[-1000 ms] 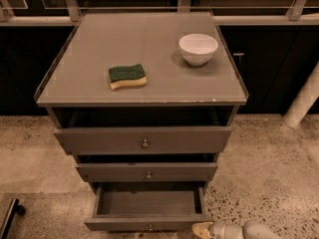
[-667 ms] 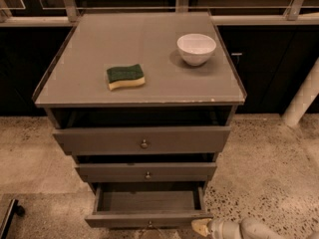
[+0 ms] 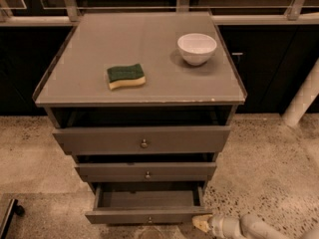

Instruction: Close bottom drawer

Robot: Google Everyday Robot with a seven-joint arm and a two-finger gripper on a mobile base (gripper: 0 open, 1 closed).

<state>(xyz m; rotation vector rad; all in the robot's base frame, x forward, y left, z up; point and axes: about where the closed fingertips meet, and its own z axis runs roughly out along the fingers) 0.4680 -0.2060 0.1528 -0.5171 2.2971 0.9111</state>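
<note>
The gripper [image 3: 202, 223] sits low at the frame's 5 o'clock, its pale tip against the right front corner of the bottom drawer [image 3: 119, 216]; how far open it is cannot be told, and it holds nothing visibly. The drawer extends toward 9 o'clock from the gripper, pulled out with its inside showing. At 11 o'clock from the gripper are the middle drawer [image 3: 147, 172] and the top drawer [image 3: 143, 140]. On the worktop [image 3: 89, 44] lie a green-and-yellow sponge [image 3: 126, 76] and, at its 2 o'clock, a white bowl [image 3: 197, 48].
</note>
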